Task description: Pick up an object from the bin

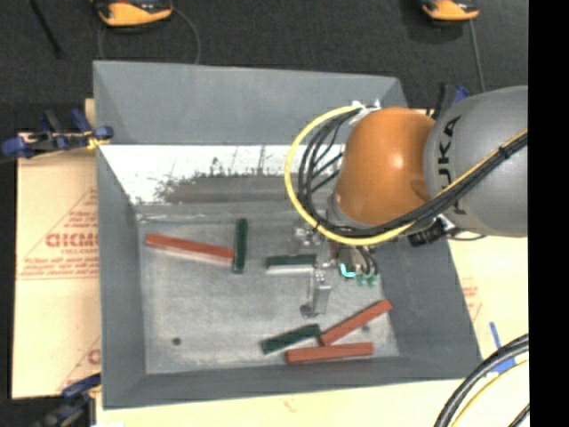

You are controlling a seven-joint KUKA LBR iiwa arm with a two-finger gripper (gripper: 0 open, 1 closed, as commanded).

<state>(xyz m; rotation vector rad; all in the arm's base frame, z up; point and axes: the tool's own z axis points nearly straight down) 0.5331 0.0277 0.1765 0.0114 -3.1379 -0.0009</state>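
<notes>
My gripper (313, 302) reaches down into the right middle of the bin, under the orange wrist cover. A short dark green stick (286, 261) lies flat just to its left, close against it. Below the gripper another dark green stick (291, 338) lies slanted on the floor. A red stick (356, 321) slants up to the right beside it. A second red stick (329, 353) lies flat along the near wall. Nothing shows between the gripper's tips.
A long red stick (189, 250) lies at the left of the bin floor, its right end meeting an upright dark green stick (239, 245). A small dark speck (175, 342) sits at the lower left. The arm and its cables cover the bin's right rear.
</notes>
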